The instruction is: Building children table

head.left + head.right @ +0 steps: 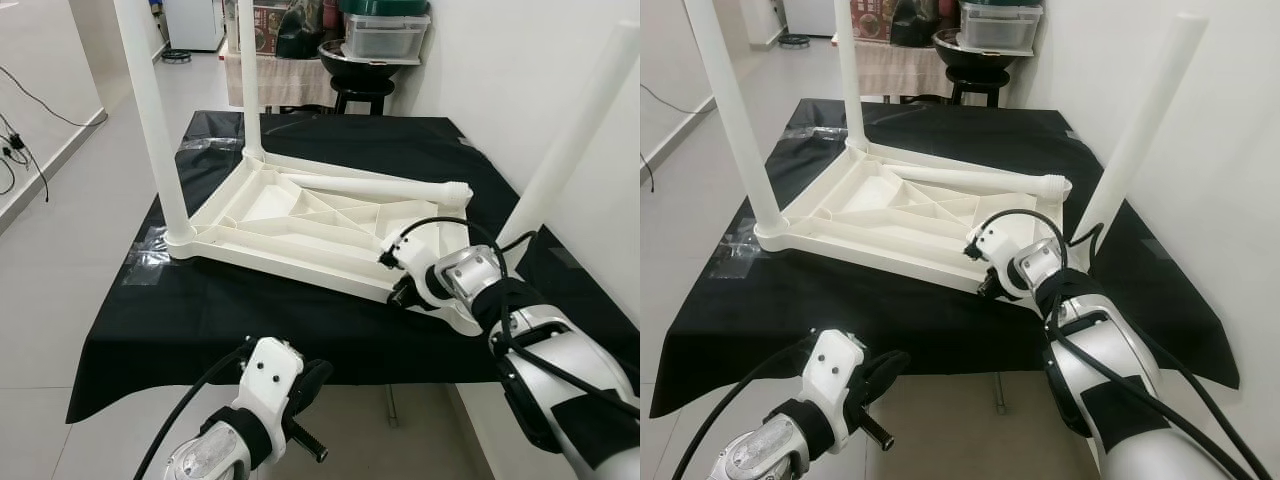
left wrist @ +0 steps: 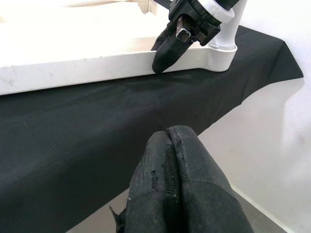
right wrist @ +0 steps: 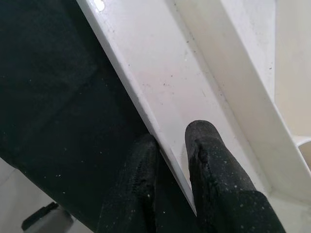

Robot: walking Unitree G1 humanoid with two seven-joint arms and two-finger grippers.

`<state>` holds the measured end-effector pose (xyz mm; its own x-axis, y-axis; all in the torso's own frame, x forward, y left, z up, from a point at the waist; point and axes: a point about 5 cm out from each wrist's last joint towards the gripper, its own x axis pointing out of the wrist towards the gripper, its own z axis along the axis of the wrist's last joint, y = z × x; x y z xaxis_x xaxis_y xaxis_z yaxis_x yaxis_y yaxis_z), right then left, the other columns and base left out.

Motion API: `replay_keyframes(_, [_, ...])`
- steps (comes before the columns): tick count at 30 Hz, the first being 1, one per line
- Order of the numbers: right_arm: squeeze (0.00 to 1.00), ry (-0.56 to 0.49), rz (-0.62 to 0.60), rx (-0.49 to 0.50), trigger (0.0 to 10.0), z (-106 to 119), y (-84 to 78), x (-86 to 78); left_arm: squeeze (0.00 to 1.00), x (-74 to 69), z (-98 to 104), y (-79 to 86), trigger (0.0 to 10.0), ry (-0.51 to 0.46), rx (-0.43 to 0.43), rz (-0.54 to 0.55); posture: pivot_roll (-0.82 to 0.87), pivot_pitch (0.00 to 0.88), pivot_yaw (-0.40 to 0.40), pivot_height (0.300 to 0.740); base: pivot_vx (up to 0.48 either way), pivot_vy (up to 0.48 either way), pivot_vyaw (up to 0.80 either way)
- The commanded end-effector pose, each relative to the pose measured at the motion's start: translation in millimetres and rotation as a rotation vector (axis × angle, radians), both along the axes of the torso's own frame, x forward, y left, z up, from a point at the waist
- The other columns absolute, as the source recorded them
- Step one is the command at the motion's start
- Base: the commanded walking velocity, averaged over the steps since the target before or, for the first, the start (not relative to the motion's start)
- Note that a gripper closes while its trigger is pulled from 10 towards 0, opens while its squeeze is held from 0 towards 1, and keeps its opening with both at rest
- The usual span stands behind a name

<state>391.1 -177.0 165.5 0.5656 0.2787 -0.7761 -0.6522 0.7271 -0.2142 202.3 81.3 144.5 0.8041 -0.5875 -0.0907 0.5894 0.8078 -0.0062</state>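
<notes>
Right hand pinches tabletop rim — unlabelled.

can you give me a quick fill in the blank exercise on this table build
1. The white tabletop lies upside down on a ____ cloth.
2. ____ legs stand upright in its corners, while one loose leg lies across it.
3. The right tool grips the tabletop's near ____.
4. The left tool is ____ and holds nothing.

Missing words: black; three; edge; shut
</notes>
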Motion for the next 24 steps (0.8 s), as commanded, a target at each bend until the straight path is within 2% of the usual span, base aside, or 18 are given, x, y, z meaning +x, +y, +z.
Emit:
replay_keyframes(1, [0.00, 0.014, -0.078, 0.044, 0.0, -1, -5.3, -0.8, 0.00, -0.5, -2, -2.0, 10.0, 0.016, -0.002, -0.003, 0.02, 0.101, -0.104, 0.740, 0.000, 0.000, 0.00])
replay_keyframes(5, [0.00, 0.042, -0.166, 0.250, 0.0, 6, 7.7, 0.8, 0.00, -0.3, -2, -2.1, 10.0, 0.017, -0.004, -0.002, 0.01, 0.100, -0.108, 0.740, 0.000, 0.000, 0.00])
replay_keyframes(6, [0.00, 0.042, -0.166, 0.250, 0.0, 6, 7.7, 0.8, 0.00, -0.3, -2, -2.1, 10.0, 0.017, -0.004, -0.002, 0.01, 0.100, -0.108, 0.740, 0.000, 0.000, 0.00])
replay_keyframes(7, [0.00, 0.042, -0.206, 0.305, 0.0, 7, 11.7, 1.5, 0.00, -0.2, -2, -2.2, 10.0, 0.016, -0.004, -0.001, 0.01, 0.099, -0.111, 0.740, 0.000, 0.000, 0.00])
replay_keyframes(8, [0.00, 0.042, -0.206, 0.305, 0.0, 7, 11.7, 1.5, 0.00, -0.2, -2, -2.2, 10.0, 0.016, -0.004, -0.001, 0.01, 0.099, -0.111, 0.740, 0.000, 0.000, 0.00])
replay_keyframes(9, [0.00, 0.045, -0.238, 0.348, 0.0, 7, 15.4, 1.9, 0.00, -0.1, -2, -2.2, 10.0, 0.016, -0.004, 0.000, 0.01, 0.099, -0.111, 0.740, 0.000, 0.000, 0.00])
replay_keyframes(10, [0.00, 0.074, -0.258, 0.406, 0.0, 5, 25.2, 0.7, 0.00, 0.2, -2, -2.1, 10.0, 0.015, -0.004, 0.001, 0.02, 0.099, -0.111, 0.740, 0.000, 0.000, 0.00])
replay_keyframes(11, [0.00, 0.074, -0.258, 0.406, 0.0, 5, 25.2, 0.7, 0.00, 0.2, -2, -2.1, 10.0, 0.015, -0.004, 0.001, 0.02, 0.099, -0.111, 0.740, 0.000, 0.000, 0.00])
replay_keyframes(12, [0.00, 0.115, -0.277, 0.461, 0.0, 0, 39.1, -1.7, 0.00, 0.6, -2, -1.8, 10.0, 0.014, -0.003, 0.002, 0.02, 0.098, -0.107, 0.740, 0.000, 0.000, 0.00])
replay_keyframes(13, [0.00, 0.115, -0.277, 0.461, 0.0, 0, 39.1, -1.7, 0.00, 0.6, -2, -1.8, 10.0, 0.014, -0.003, 0.002, 0.02, 0.098, -0.107, 0.740, 0.000, 0.000, 0.00])
replay_keyframes(15, [0.00, 0.167, -0.285, 0.527, 0.0, -7, 63.7, -6.6, 0.00, 1.7, -3, -1.2, 10.0, 0.014, 0.000, 0.001, 0.02, 0.091, -0.103, 0.740, 0.000, 0.000, 0.00])
replay_keyframes(16, [0.00, 0.167, -0.285, 0.527, 0.0, -7, 63.7, -6.6, 0.00, 1.7, -3, -1.2, 10.0, 0.014, 0.000, 0.001, 0.02, 0.091, -0.103, 0.740, 0.000, 0.000, 0.00])
replay_keyframes(17, [0.00, 0.170, -0.292, 0.539, 0.0, -10, 74.2, -8.4, 0.00, 2.3, -3, -0.9, 10.0, 0.013, 0.001, 0.000, 0.01, 0.086, -0.101, 0.740, 0.000, 0.000, 0.00])
replay_keyframes(18, [0.00, 0.170, -0.292, 0.539, 0.0, -10, 74.2, -8.4, 0.00, 2.3, -3, -0.9, 10.0, 0.013, 0.001, 0.000, 0.01, 0.086, -0.101, 0.740, 0.000, 0.000, 0.00])
replay_keyframes(19, [0.00, 0.155, -0.298, 0.548, 0.0, -13, 87.0, -9.9, 0.00, 3.2, -3, -1.0, 10.0, 0.012, 0.004, -0.003, 0.01, 0.078, -0.098, 0.740, 0.000, 0.000, 0.00])
replay_keyframes(22, [0.00, 0.155, -0.298, 0.548, 0.0, -13, 87.0, -9.9, 0.00, 3.2, -3, -1.0, 10.0, 0.012, 0.004, -0.003, 0.01, 0.078, -0.098, 0.740, 0.000, 0.000, 0.00])
replay_keyframes(23, [0.00, 0.137, -0.302, 0.567, 0.0, -14, 101.2, -11.1, 0.00, 4.2, -4, -1.2, 10.0, 0.011, 0.008, -0.006, 0.02, 0.071, -0.096, 0.740, 0.000, 0.000, 0.00])
replay_keyframes(24, [0.00, 0.113, -0.278, 0.619, 0.0, -12, 130.4, -14.0, 0.00, 5.5, -5, -1.6, 10.0, 0.007, 0.015, -0.009, 0.03, 0.054, -0.097, 0.740, 0.000, 0.000, 0.00])
